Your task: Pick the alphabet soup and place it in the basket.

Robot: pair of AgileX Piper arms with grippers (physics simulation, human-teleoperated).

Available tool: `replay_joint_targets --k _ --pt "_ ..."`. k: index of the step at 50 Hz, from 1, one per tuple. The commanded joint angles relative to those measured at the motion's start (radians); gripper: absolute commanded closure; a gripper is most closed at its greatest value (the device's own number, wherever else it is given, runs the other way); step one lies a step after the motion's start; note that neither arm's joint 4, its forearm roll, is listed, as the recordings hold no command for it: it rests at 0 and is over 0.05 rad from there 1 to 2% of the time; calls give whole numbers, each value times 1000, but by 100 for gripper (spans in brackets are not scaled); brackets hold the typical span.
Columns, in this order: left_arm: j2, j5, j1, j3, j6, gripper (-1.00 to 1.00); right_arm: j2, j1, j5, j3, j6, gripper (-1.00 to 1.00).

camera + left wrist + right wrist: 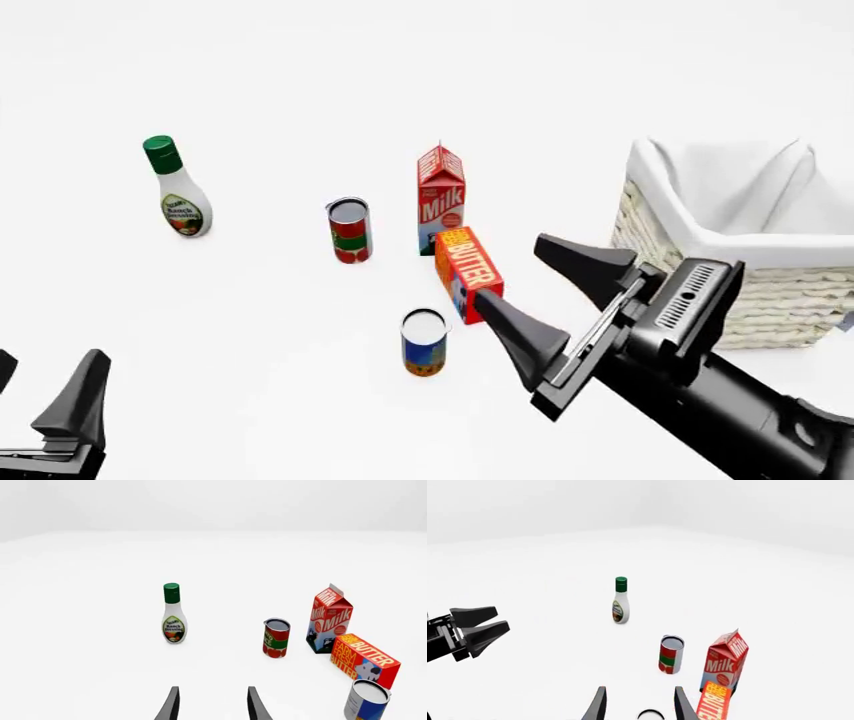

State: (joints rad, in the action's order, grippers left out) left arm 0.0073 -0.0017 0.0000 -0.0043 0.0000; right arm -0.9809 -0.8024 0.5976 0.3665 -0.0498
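Observation:
The alphabet soup (424,342) is a small can with a silver top, blue label and orange band, standing upright on the white table in front of the butter box. My right gripper (510,268) hovers open just right of the can and a little above it, with nothing between its fingers. In the right wrist view only the can's silver top (650,715) shows, low between the open fingers (640,690). My left gripper (51,358) is open at the near left, far from the can (365,700). The wicker basket (641,215) with white lining stands at the right.
A butter box (467,270), milk carton (441,198) and a red and green can (348,230) stand close behind the soup. A ranch dressing bottle (176,190) stands at the far left. The basket sits just behind my right arm.

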Motion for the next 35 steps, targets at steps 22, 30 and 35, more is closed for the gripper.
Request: replay_joint_targets --k 22,30,35 --pt "0 0 0 0 0 -100 -211 5 155 -8 53 -100" --pt "0 0 0 0 0 -100 -251 23 192 -18 62 -100" --pt "0 0 0 0 0 -100 -273 32 210 -21 68 -100"
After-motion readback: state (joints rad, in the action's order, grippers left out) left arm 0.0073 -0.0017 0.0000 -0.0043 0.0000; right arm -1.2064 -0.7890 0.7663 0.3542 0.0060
